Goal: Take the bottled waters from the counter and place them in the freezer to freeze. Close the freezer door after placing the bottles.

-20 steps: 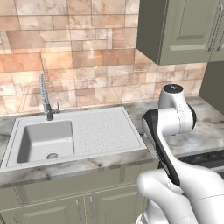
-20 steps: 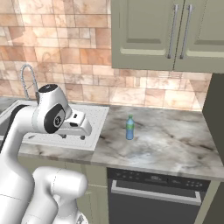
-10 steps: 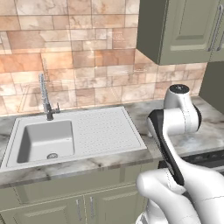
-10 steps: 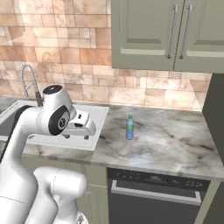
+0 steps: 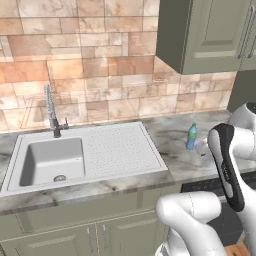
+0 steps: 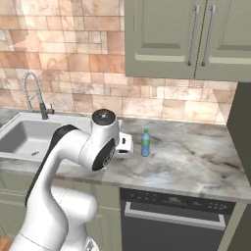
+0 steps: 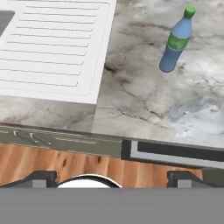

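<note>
The two-finger gripper (image 7: 112,177) hangs wide apart and empty, short of the grey-beige marbled stone counter (image 7: 144,100). Farther along it, right of the white drainboard (image 7: 57,48), stands the upright translucent blue green-capped plastic bottle (image 7: 176,41): probably light, smooth and tippy, best pinched mid-body.

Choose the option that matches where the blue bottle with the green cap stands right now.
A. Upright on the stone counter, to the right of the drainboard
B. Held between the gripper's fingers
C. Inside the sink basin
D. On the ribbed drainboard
A. The blue bottle stands upright on the counter, clear of the white drainboard, while the gripper is open with nothing between its fingers.
</note>
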